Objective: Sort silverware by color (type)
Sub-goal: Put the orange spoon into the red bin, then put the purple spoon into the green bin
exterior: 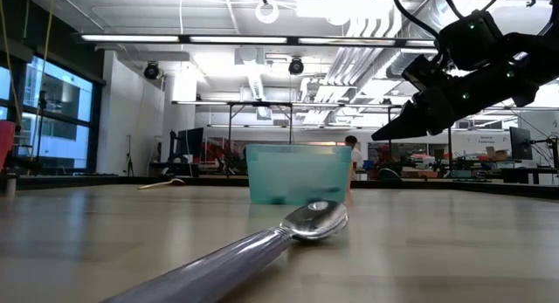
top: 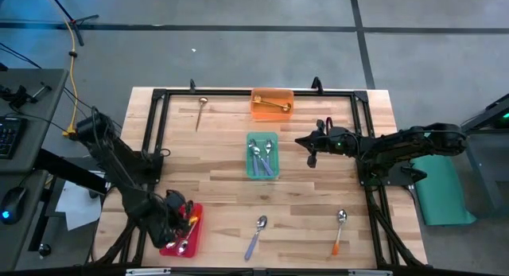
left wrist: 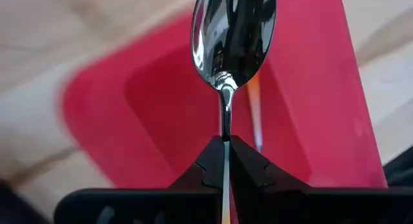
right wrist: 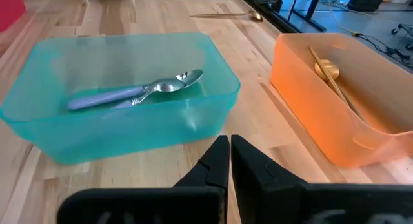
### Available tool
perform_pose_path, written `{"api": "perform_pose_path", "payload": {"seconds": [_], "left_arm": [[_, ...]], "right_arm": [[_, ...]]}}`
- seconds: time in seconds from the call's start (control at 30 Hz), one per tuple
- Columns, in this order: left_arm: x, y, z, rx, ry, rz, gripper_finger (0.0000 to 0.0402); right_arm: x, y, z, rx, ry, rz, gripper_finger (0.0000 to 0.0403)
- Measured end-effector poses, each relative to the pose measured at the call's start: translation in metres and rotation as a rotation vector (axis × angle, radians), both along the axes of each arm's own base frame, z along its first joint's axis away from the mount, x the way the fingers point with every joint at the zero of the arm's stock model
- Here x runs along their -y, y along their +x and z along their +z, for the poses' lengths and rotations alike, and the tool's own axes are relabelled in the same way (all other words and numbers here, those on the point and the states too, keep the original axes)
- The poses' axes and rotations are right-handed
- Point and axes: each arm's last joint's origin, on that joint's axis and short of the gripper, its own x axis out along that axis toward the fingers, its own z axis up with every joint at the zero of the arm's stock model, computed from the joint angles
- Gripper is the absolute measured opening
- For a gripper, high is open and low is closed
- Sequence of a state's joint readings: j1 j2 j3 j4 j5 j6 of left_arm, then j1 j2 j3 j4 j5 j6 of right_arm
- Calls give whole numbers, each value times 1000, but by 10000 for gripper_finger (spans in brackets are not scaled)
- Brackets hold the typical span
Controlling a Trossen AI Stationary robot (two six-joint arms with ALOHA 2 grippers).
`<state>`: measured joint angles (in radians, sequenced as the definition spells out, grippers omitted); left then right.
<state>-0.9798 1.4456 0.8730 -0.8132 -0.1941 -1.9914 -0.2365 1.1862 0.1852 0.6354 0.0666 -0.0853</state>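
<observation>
Left tool (left wrist: 226, 161) clamped on orange-handled spoon (left wrist: 232, 37) over red tray (top: 188, 238) at desk (top: 215, 172) near-left corner, spoon's long axis in line with fingers, bowl pointing away from wrist. Right tool (right wrist: 229, 161) pinched together, empty, beside green tray (right wrist: 51, 130).

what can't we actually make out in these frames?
- Red tray contents: in the high view the left gripper partly covers them; no spoon count possible.
- Handle of the spoon it holds: the left wrist view shows only the bowl, the neck and a bit of the handle; the shut fingers hide the rest.
- Green tray spoon count: overlapping in both the right wrist and high views.
- Near spoon in the low view: handle blurred, cut by the edge.
</observation>
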Motion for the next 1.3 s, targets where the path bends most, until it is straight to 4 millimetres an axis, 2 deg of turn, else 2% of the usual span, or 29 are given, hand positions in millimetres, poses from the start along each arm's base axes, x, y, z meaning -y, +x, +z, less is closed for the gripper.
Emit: {"api": "perform_pose_path", "payload": {"seconds": [0.27,0.4,0.73,0.97,1.1,1.3], "left_arm": [[14,9,-25,-11,32,-29,0],[15,10,-26,-8,51,-102,5],[3,14,-9,36,59,-251,67],[-9,22,12,156,95,-330,69],[-10,43,22,291,109,-424,62],[-15,90,30,565,152,-542,60]], "right_arm": [[0,0,0,-4,0,0,0],[0,0,0,-4,0,1,0],[0,0,-1,-15,-6,6,0],[-3,0,-2,-14,20,10,0],[-12,2,-2,-19,33,53,0],[-31,4,-2,-22,3,60,0]]}}
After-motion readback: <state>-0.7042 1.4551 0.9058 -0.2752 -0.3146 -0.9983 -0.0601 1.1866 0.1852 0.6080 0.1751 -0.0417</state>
